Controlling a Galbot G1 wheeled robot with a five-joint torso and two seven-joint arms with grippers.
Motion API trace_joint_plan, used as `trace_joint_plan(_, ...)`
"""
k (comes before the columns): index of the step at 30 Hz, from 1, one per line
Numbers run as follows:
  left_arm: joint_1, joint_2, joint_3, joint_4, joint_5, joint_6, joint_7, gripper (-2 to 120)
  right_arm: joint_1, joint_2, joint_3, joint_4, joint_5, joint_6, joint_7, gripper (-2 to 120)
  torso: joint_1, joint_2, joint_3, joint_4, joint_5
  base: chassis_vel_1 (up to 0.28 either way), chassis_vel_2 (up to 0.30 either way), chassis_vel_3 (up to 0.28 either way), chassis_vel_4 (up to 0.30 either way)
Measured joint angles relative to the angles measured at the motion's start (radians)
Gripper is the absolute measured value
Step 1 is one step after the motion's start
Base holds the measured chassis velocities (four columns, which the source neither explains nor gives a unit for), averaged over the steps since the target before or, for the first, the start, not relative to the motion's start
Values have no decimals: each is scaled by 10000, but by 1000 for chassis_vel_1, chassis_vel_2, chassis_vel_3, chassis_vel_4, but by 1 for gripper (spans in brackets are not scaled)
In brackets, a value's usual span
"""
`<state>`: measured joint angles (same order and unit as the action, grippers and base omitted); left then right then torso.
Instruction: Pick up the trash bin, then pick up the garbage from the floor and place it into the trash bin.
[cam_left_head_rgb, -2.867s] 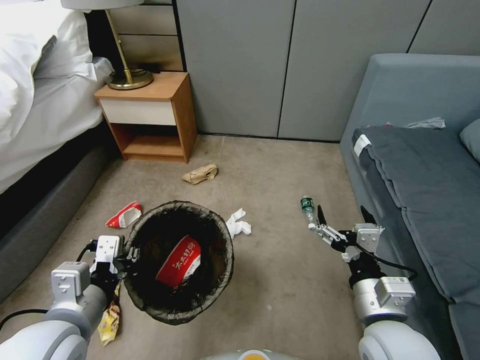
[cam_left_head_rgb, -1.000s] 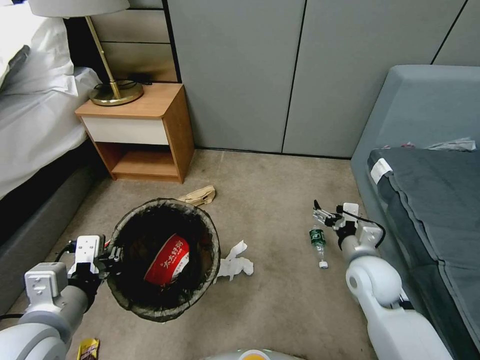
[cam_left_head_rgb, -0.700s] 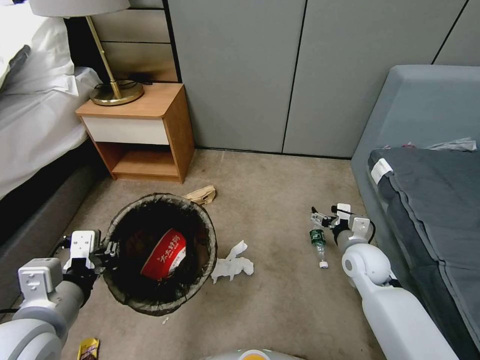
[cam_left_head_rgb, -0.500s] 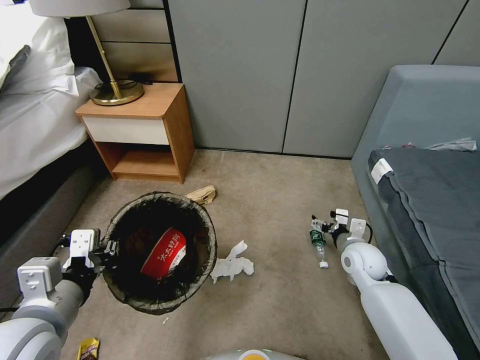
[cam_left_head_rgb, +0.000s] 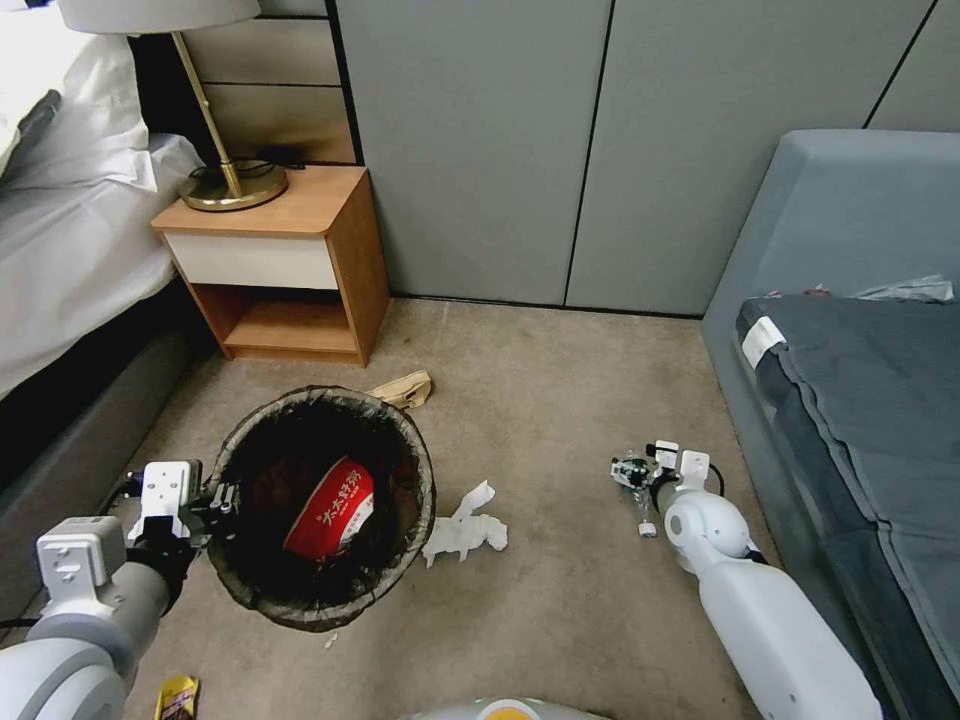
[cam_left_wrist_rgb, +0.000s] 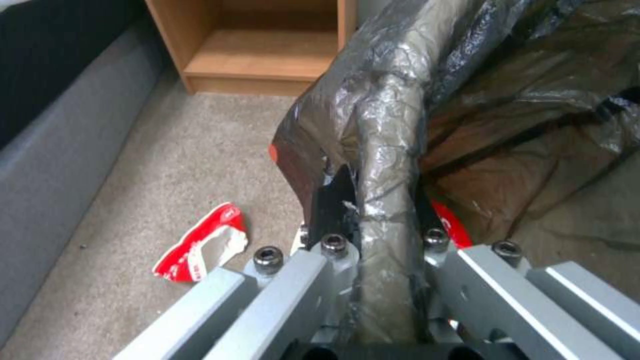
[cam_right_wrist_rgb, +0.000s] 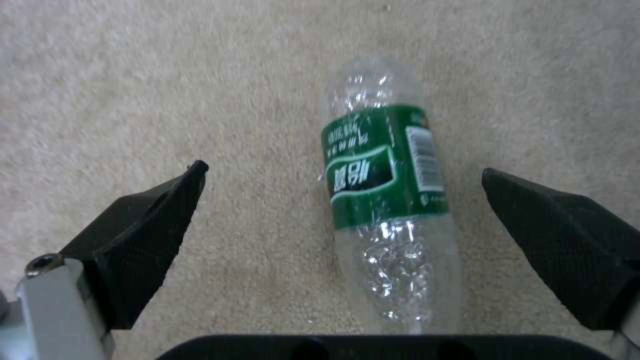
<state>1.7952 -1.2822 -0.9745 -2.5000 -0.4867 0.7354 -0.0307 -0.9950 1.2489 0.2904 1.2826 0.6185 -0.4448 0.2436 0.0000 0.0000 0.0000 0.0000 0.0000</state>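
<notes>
Clear crinkled plastic with a green label made up the bottle (cam_right_wrist_rgb: 387, 200), which lay on the beige carpet (cam_left_head_rgb: 560, 600) near the grey sofa (cam_left_head_rgb: 850, 400), between the spread black fingers (cam_right_wrist_rgb: 133, 240) of the right gripper (cam_right_wrist_rgb: 340, 185). That gripper (cam_left_head_rgb: 632, 470) was low over the floor with its jaws wide apart, one finger on each side of the bottle and neither touching it.

On the robot's left side, the left gripper (cam_left_wrist_rgb: 373, 230) was clamped on the rim of the small round trash bin (cam_left_head_rgb: 325, 505), its fingers pinching the dark bag liner folded over the edge. Inside the bin lay a red-and-white wrapper with printed characters (cam_left_head_rgb: 330, 508).

Other litter lay on the carpet: a crumpled white tissue wad (cam_left_head_rgb: 462, 528) just beside the bin towards the bottle, a tan paper bag (cam_left_head_rgb: 403, 388) at the bin's far side near the wooden nightstand (cam_left_head_rgb: 285, 265), a torn red-and-white wrapper (cam_left_wrist_rgb: 200, 245) beside the bin on the bed side, and a yellow snack packet (cam_left_head_rgb: 177, 697) by the left arm.
</notes>
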Motion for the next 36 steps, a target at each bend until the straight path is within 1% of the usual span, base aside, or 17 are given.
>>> trace_joint_plan(8, 129, -31, -62, 0, 13, 0, -14, 1, 369, 280, -191, -1166, -436, 345, -96, 100, 0, 0, -1, 0, 0, 0, 0, 0, 0)
trace_joint_plan(22, 170, -103, 39, 0, 93, 0, -14, 1, 612, 278, -184, -1934, -525, 568, -132, 100, 0, 0, -1, 0, 0, 0, 0, 0, 0)
trace_joint_plan(24, 180, -104, 41, 0, 98, 0, -14, 1, 651, 315, -192, -2083, -543, 611, -205, 94, 0, 0, -1, 0, 0, 0, 0, 0, 0)
trace_joint_plan(25, 180, -104, 41, 0, 98, 0, -14, 1, 651, 315, -192, -2083, -543, 611, -205, 94, 0, 0, -1, 0, 0, 0, 0, 0, 0)
trace_joint_plan(27, 186, -104, 45, 0, 98, 0, -14, 1, 687, 350, -193, -2232, -569, 666, -305, 86, 0, 0, -1, 0, 0, 0, 0, 0, 0)
trace_joint_plan(28, 188, -103, 49, 0, 98, 0, -14, 1, 711, 373, -193, -2324, -588, 708, -359, 80, 0, 0, 0, 0, 0, 0, 0, 0, 0)
trace_joint_plan(29, 188, -103, 49, 0, 98, 0, -14, 1, 711, 373, -193, -2324, -588, 708, -359, 80, 0, 0, 0, 0, 0, 0, 0, 0, 0)
trace_joint_plan(32, 182, -97, 56, 0, 95, 0, -14, 1, 758, 423, -179, -2556, -622, 787, -483, 64, 0, 0, 0, 0, 0, 0, 0, 0, 0)
trace_joint_plan(33, 182, -97, 56, 0, 95, 0, -14, 1, 758, 423, -179, -2556, -622, 787, -483, 64, 0, 0, 0, 0, 0, 0, 0, 0, 0)
trace_joint_plan(36, 179, -71, 52, 0, 81, 0, -14, 1, 758, 447, -119, -2677, -674, 924, -591, 52, 0, 0, -1, 0, -1, 0, 0, 0, 0)
